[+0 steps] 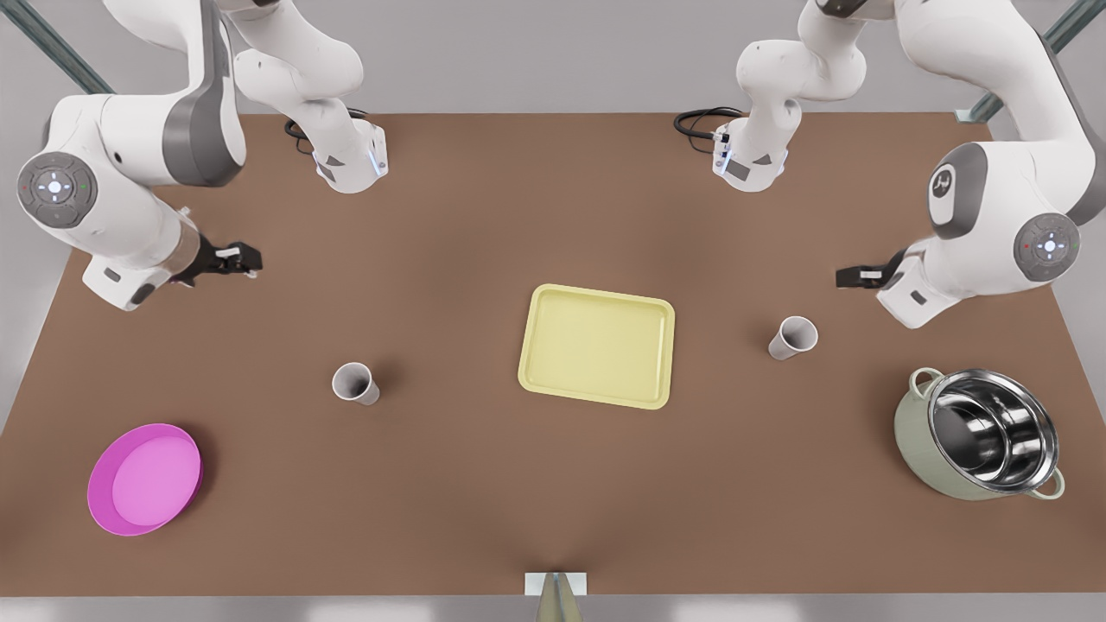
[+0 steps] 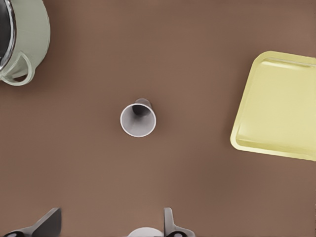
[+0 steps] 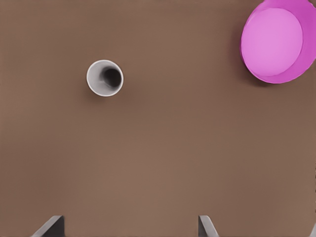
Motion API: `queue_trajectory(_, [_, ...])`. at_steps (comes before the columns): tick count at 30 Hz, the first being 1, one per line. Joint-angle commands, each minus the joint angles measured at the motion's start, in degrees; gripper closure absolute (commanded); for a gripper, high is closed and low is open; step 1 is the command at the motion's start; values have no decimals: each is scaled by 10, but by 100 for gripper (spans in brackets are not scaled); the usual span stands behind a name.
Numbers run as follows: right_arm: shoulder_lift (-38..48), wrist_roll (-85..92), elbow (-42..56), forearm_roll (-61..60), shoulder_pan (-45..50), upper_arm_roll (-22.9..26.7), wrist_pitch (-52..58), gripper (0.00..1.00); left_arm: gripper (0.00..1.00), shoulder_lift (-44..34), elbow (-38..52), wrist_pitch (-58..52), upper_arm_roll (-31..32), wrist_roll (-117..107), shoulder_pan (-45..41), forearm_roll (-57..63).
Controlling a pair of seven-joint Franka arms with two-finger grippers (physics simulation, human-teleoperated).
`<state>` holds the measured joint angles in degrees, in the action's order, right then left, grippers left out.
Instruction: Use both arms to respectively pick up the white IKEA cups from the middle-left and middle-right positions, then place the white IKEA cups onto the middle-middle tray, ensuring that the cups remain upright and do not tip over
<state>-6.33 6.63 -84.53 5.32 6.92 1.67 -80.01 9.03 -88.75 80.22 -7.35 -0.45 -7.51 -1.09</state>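
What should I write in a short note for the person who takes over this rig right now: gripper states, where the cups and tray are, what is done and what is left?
Left gripper: open, empty, hovering above the cup near the green pot, on the front view's right.
Right gripper: open, empty, above the cup near the pink plate, on the front view's left.
Cup by the pot: upright on the table, beside the tray.
Cup by the plate: upright on the table, on the tray's other side.
Tray: centre, nothing on it.
Done: nothing grasped yet.
Left: grasp both cups, set them upright on the tray.
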Motion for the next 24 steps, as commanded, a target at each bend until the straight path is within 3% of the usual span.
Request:
queue_trajectory(1, [1,58,-2,0,-1,1,-78,0,0,0,2,94,-1,-84,0,-9])
queue_trajectory(4, [-14,61,-4,2,-2,3,-77,0,0,2,-24,117,-5,-86,0,-11])
queue_trajectory(7, [-98,53,16,6,-2,3,-97,0,0,6,-226,361,-30,-64,0,-16])
queue_trajectory(10, [-158,36,20,-2,-2,3,-162,0,0,23,-272,441,-31,-46,4,-33])
queue_trajectory(24, [-214,30,-72,-83,-5,2,-389,0,0,50,-363,487,-43,-46,14,-33])
